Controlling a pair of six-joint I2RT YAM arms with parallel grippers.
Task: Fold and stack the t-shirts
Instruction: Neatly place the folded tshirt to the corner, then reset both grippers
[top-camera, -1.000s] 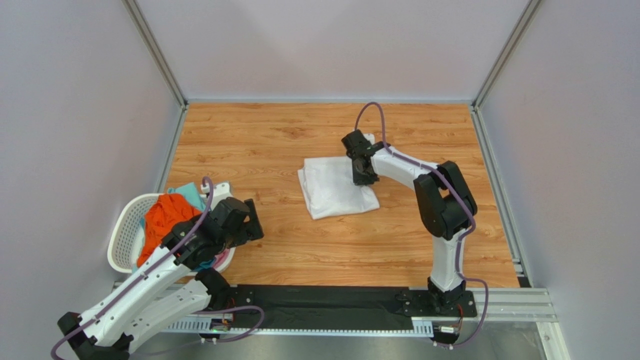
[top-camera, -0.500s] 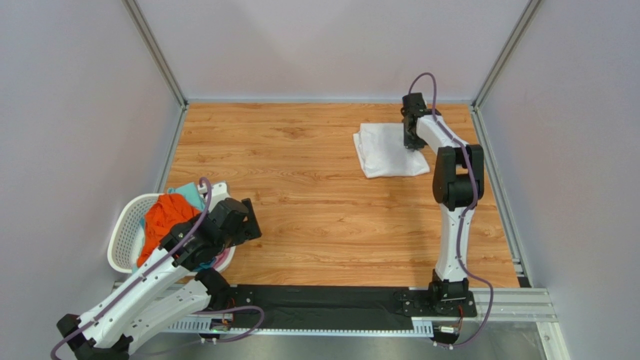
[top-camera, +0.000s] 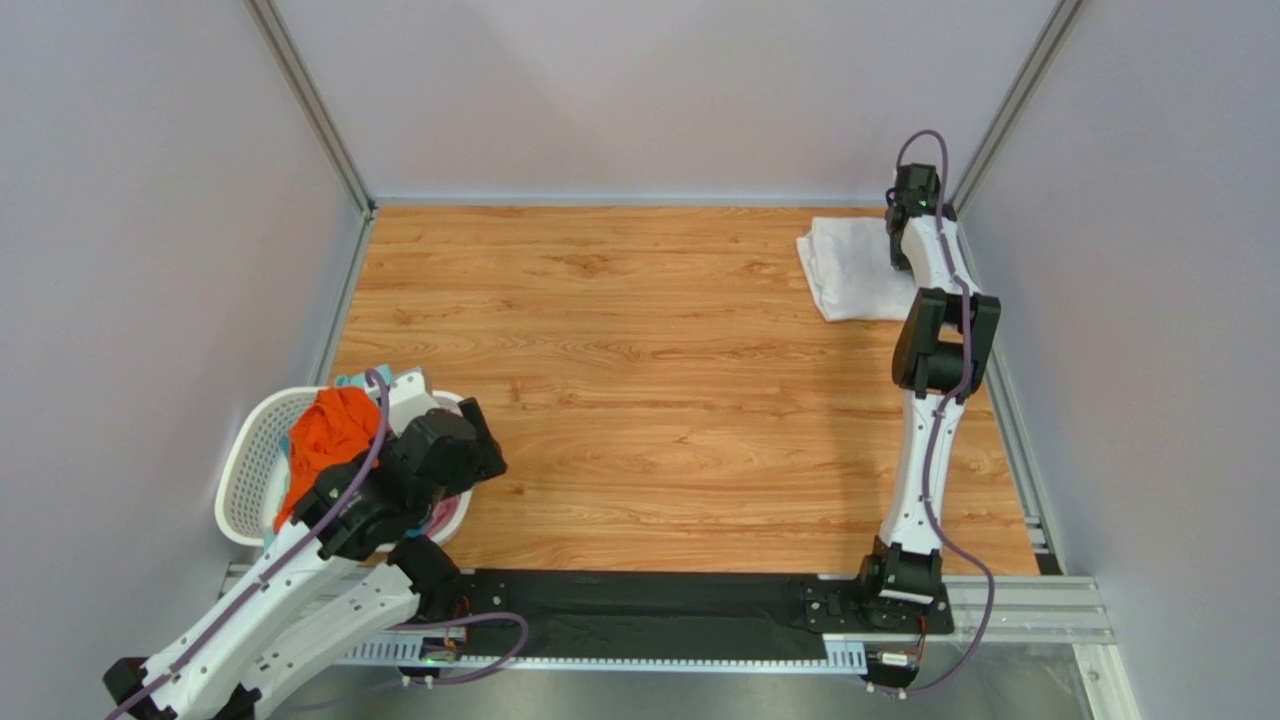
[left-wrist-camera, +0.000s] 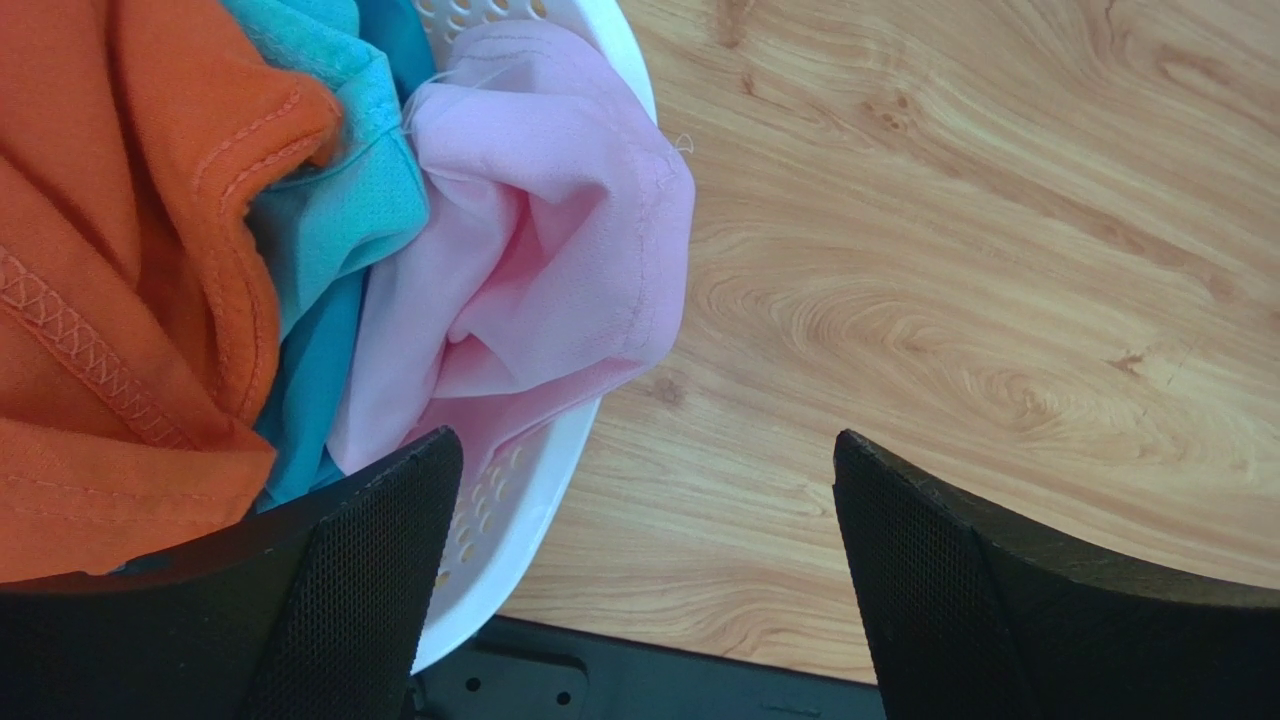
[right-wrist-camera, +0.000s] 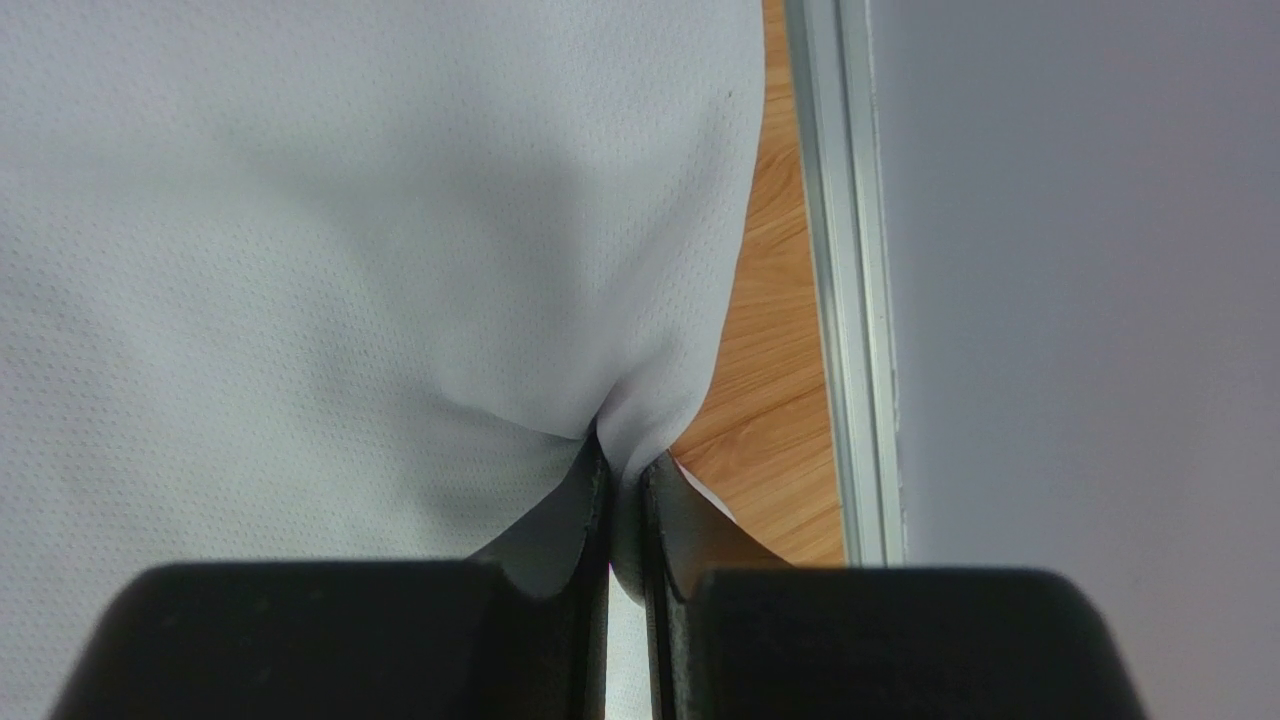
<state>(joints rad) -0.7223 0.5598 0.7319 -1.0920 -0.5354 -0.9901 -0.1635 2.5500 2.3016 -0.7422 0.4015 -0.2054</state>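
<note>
Angling outstretched into the tabletop's (top-camera: 646, 375) far right corner, the right tool (right-wrist-camera: 625, 483) pinches a folded white cloth t-shirt (top-camera: 852, 267); the left tool (left-wrist-camera: 643, 465) hangs spread over a white perforated plastic basket (left-wrist-camera: 529, 488).

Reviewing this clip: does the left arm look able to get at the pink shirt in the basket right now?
Probably yes. The left pincer hangs open over the pink shirt, which drapes over the basket rim with nothing covering it.

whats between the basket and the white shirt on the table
Only bare wooden table lies between the basket and the white shirt, seen in the top external view.
</note>
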